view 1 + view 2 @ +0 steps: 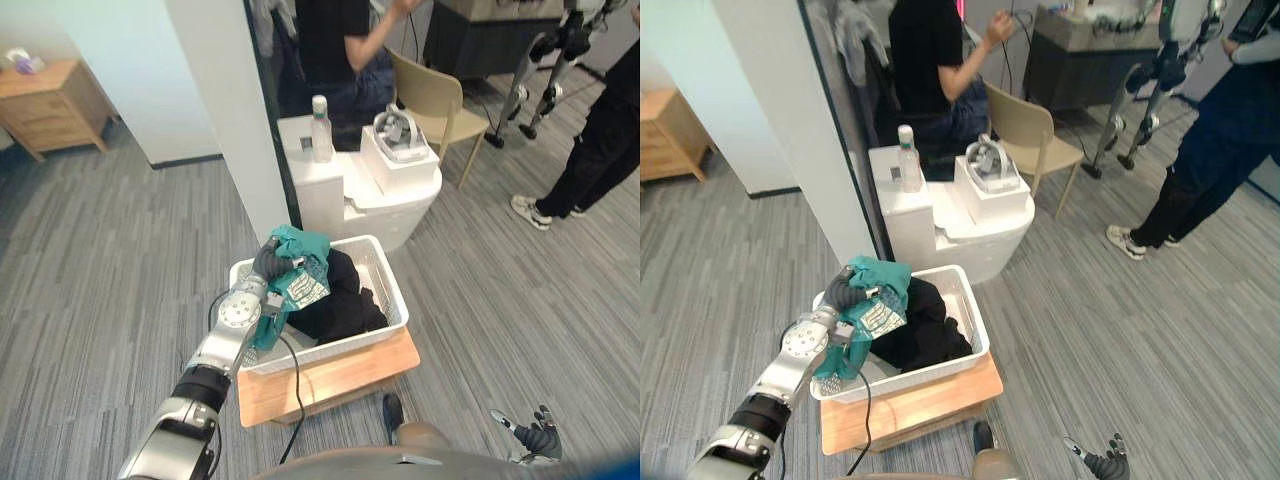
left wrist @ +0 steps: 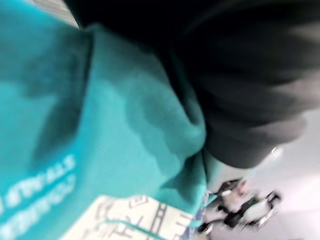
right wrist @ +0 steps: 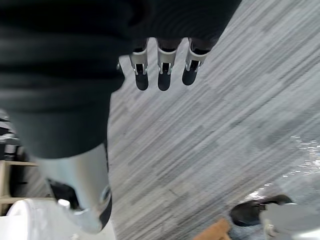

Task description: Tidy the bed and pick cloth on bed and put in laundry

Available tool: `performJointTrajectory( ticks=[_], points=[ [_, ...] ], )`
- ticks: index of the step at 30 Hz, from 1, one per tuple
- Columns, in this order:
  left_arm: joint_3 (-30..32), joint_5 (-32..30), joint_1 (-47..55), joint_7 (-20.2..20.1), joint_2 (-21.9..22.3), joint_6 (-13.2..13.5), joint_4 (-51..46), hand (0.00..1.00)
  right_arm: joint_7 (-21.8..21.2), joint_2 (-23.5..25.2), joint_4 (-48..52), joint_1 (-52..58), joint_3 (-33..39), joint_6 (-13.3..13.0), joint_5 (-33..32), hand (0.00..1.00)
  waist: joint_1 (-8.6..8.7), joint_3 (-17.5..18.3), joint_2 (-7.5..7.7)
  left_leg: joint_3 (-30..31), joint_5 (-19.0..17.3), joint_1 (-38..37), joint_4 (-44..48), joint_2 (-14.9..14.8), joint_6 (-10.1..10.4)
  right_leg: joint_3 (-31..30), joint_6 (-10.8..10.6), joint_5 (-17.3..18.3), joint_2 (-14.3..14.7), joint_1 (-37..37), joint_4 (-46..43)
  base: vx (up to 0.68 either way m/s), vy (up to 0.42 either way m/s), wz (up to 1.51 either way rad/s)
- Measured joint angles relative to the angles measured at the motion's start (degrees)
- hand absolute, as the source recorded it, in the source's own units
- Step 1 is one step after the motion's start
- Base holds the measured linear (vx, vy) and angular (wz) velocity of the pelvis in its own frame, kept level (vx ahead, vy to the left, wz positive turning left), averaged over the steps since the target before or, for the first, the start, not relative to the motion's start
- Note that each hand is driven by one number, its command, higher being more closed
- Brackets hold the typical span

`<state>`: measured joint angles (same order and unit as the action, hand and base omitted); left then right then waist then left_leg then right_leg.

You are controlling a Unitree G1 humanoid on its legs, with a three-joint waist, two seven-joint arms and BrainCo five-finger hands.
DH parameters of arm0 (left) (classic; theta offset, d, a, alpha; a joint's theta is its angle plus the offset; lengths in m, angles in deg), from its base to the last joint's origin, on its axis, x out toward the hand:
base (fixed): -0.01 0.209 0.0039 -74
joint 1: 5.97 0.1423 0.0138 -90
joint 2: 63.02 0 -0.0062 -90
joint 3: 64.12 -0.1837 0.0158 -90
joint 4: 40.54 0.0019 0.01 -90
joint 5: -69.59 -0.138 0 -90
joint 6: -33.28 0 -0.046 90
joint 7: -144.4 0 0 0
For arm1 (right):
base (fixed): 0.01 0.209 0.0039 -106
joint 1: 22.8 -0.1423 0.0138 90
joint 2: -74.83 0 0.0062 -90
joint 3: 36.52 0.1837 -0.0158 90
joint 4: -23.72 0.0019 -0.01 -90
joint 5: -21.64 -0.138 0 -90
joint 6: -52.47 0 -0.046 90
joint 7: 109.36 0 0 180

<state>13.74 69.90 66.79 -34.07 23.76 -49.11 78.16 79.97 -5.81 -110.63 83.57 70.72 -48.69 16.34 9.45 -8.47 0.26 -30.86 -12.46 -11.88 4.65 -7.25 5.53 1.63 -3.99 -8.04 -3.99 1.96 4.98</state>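
Left arm (image 1: 226, 334) outstretched; right robot hand (image 1: 538, 439) hangs relaxed.

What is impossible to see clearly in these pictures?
Left hand, its hold: teal printed cloth covers it, eye views and left wrist view.
White plastic laundry basket, its floor: black clothing covers it, eye views.
Right hand: partly cut off by the bottom edge, right eye view.

Counts logged. One white laundry basket (image 1: 335, 350) and one wooden board (image 1: 330, 378) are counted. Two cloths are seen: one teal cloth (image 1: 300, 245), one black cloth (image 1: 345, 290). One clear bottle (image 1: 320, 128), one white box (image 1: 400, 165), one headset (image 1: 397, 133) and one white stand (image 1: 400, 210) are tallied. One beige chair (image 1: 430, 100), one wooden cabinet (image 1: 45, 105). Two people are noted: one seated person (image 1: 335, 40), one standing person (image 1: 1210, 150).
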Motion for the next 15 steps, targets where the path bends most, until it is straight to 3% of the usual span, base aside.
performJointTrajectory(
  ticks=[2,6,7,10,13,15],
  points=[
    [-0.6,-1.8,-1.8,1.0,-0.4,0.0,1.2,1.0,-0.2,0.0,0.0,-0.7,-0.3,-0.2,-0.3,0.0,0.25,-0.6,-0.1,-0.5,-0.4,0.6,0.7,-0.5,0.2,-0.3,0.4,0.3,0.3,1.4,-1.4,0.01,-0.023,-0.25],
    [-1.5,-6.2,-12.0,4.1,-2.1,-0.7,6.0,1.0,-1.0,-0.1,0.1,-5.4,-2.2,-1.9,-2.0,0.0,0.63,-4.9,1.31,-1.7,-1.0,5.0,3.9,-0.7,-0.1,-2.4,0.4,0.3,0.1,6.4,-4.1,-0.04,-0.024,-0.16],
    [-1.6,-6.6,-14.7,5.4,-2.0,-0.8,7.3,0.0,-1.3,-0.2,0.3,-6.7,-2.2,-2.1,-2.6,0.0,0.75,-6.4,1.57,-1.8,-1.4,6.5,5.0,-0.7,-0.3,-2.8,0.3,0.2,0.0,7.6,-4.3,-0.09,-0.036,-0.09],
    [-1.6,-6.6,-19.2,7.3,-2.1,-1.5,10.1,0.0,-1.4,-0.9,0.7,-9.3,-3.1,-3.0,-4.2,0.0,1.14,-10.3,1.4,-2.1,-2.4,9.3,7.7,-1.3,-0.5,-3.9,0.3,0.2,0.0,10.5,-5.7,-0.06,-0.026,-0.12],
    [-1.9,-6.1,-20.4,6.7,-1.9,-3.1,12.6,0.0,-1.4,-1.2,1.0,-11.7,-4.9,-3.1,-5.3,0.0,2.53,-13.3,1.28,-2.5,-3.5,11.2,10.3,-2.2,-0.5,-4.3,0.3,0.1,0.3,11.7,-6.1,-0.04,-0.032,-0.1],
    [-2.0,-5.2,-20.3,5.2,-1.4,-4.3,13.8,0.0,-1.3,-1.2,2.0,-11.9,-5.8,-3.1,-6.0,0.0,2.54,-14.5,1.01,-3.2,-4.5,11.3,11.5,-3.0,-0.4,-5.1,0.3,0.1,0.9,11.9,-6.4,-0.03,-0.022,-0.21]
  ],
)
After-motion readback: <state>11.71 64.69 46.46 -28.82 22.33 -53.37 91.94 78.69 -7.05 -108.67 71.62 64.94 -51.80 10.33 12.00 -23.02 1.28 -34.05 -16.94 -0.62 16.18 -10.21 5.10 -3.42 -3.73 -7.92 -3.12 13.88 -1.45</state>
